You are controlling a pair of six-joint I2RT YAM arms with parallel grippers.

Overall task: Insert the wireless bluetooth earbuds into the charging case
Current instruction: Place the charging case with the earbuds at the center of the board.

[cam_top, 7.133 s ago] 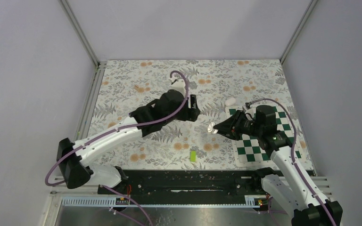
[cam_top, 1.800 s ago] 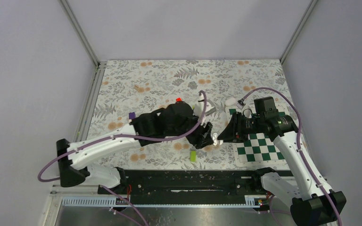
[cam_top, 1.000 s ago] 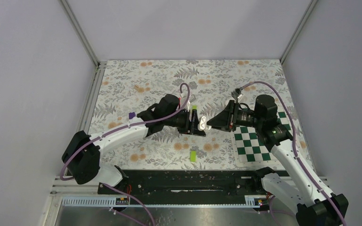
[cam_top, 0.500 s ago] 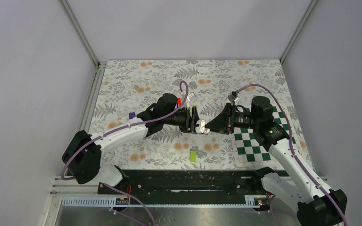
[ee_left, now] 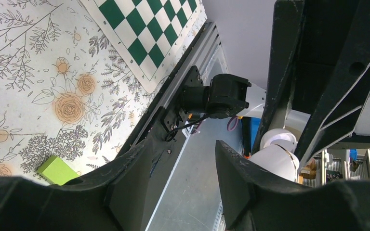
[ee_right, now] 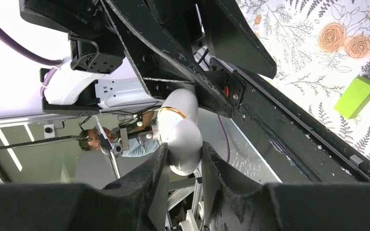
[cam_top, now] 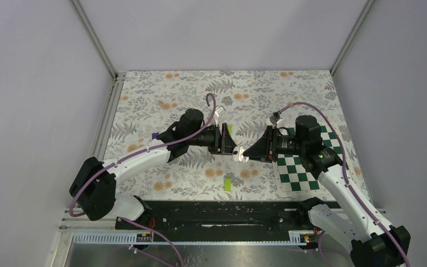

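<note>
Flowered mat [cam_top: 161, 92], grey walls [cam_top: 33, 83], a green block [cam_top: 228, 183] near the jaws. Right gripper [ee_right: 183, 153] clamps the case [ee_right: 179, 126]; left gripper [ee_left: 180, 151] gapes.

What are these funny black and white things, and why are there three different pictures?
They are two robot arms bolted side by side, and each ends in a two-finger gripper. The big picture looks down from above. The other two come from a small camera on each wrist. The right gripper pinches a small white charging case, held up in the air. The left gripper is open right beside it, with nothing between its fingers. Below lie a flowery mat, a green checkered mat and a lime-green block.
</note>
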